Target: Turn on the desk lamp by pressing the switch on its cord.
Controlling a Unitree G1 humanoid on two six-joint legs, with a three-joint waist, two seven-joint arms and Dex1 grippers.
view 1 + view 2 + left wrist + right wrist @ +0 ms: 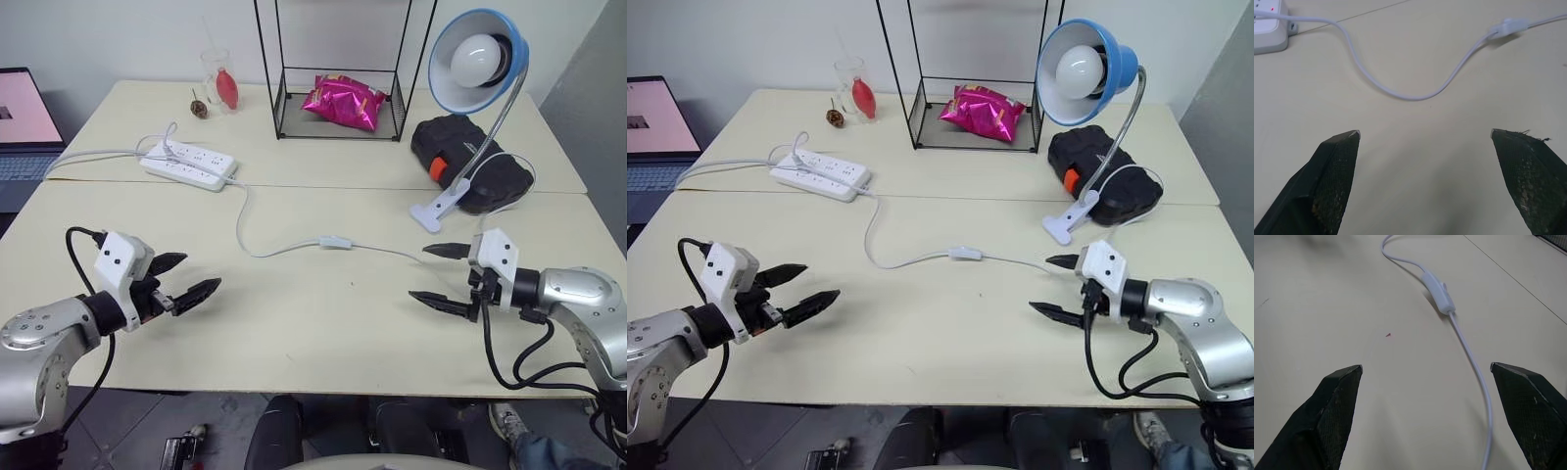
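The desk lamp [478, 61], blue dome with a white bulb, stands unlit at the back right on a silver gooseneck and white clip base [436, 209]. Its thin white cord [242, 220] runs across the table's middle. On it lies the small white switch [335, 241], which also shows in the right wrist view [1438, 293]. My left gripper [181, 277] hovers open over the front left of the table, well left of the switch. My right gripper [435, 276] is open at the front right, a short way right of the switch. Both are empty.
A white power strip [189, 164] lies at the back left. A black wire rack [338, 103] holds a pink snack bag [343, 101]. A black case [470, 162] sits behind the lamp's clip. A glass [219, 78] stands at the back, and a laptop [24, 122] is far left.
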